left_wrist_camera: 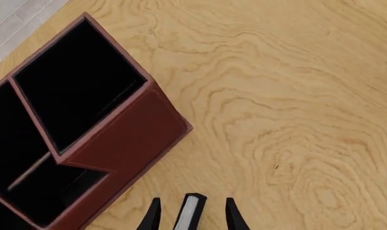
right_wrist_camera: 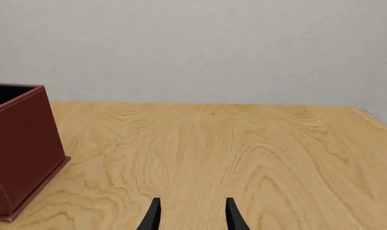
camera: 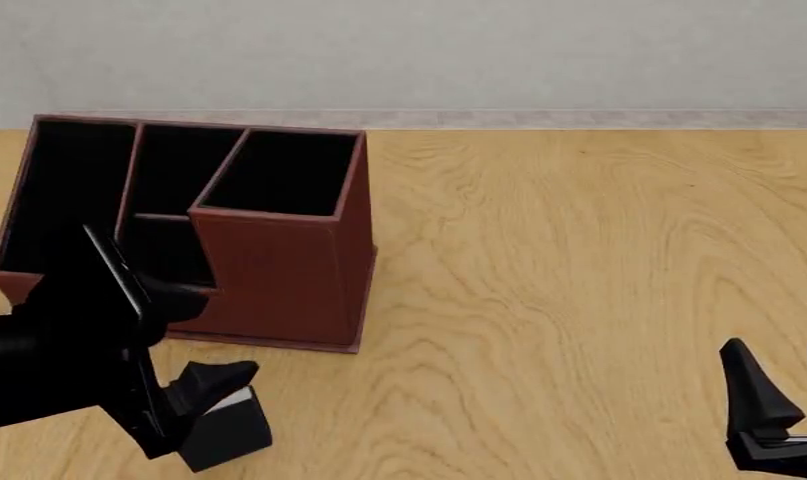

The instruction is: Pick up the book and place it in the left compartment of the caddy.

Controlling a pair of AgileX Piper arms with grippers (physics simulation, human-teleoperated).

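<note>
Filling most of every view is the pale wood-grain table (camera: 577, 300), and on it, in the upper left of the front view, stands the caddy (camera: 290, 280), a reddish-brown leather-look box with black insides and one end taller than the rest. Its long narrow left compartment (camera: 56, 195) sits at the far left of that frame, at the low end, beside two small middle cells and the tall square cell. Next in size comes the left arm, a black mass at the lower left of the front view, with the left gripper (camera: 203, 410) just in front of the caddy's near wall; its jaws stand either side of the book (camera: 223, 430), and the left wrist view shows slivers of table between jaws and book, so I cannot tell whether they have closed on it. The right gripper (camera: 777, 410) waits at the lower right corner, jaws parted and holding nothing. Smallest is the book (left_wrist_camera: 190, 211): thick, plain black cover, white page edges, seen edge-on between the jaws. My worry is a loose or off-centre hold letting it slip or twist, or the book catching the caddy's rim and dropping into a middle cell.
</note>
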